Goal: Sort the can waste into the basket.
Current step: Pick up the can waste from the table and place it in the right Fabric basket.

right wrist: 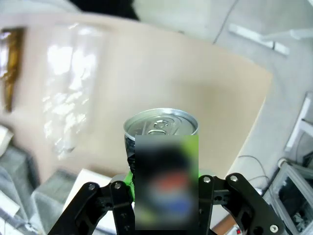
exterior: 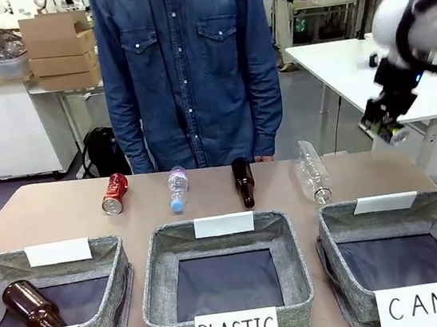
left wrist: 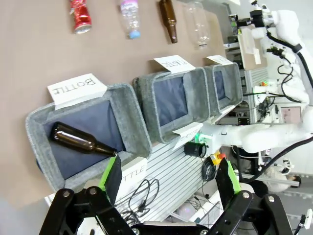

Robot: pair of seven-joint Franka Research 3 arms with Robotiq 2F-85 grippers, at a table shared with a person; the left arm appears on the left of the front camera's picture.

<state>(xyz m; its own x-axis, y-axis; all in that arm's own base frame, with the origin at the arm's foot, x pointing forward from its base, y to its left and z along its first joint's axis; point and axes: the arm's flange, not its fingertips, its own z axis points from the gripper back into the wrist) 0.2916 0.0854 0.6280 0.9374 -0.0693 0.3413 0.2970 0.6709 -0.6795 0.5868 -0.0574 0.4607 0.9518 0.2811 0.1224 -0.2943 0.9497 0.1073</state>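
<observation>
A red can (exterior: 115, 193) with white print lies on its side at the far left of the table, also seen in the left wrist view as the red can (left wrist: 80, 17). The dark can (right wrist: 160, 125), silver top toward the camera, sits between the fingers of my right gripper (right wrist: 164, 188), which is shut on it. That right gripper (exterior: 384, 120) hangs high above the table's far right corner. The grey basket (exterior: 333, 225) signed "CAN" stands at front right, nothing in it. My left gripper (left wrist: 169, 178) is open, off the table's front edge near the BOTTLE basket.
Two like baskets stand beside it: PLASTIC (exterior: 157, 256) in the middle and BOTTLE (exterior: 117, 253) at left, holding a brown bottle (exterior: 29, 305). Along the far side lie a small plastic bottle (exterior: 177, 189), a brown bottle (exterior: 243, 182) and a clear bottle (exterior: 313, 171). A person stands behind.
</observation>
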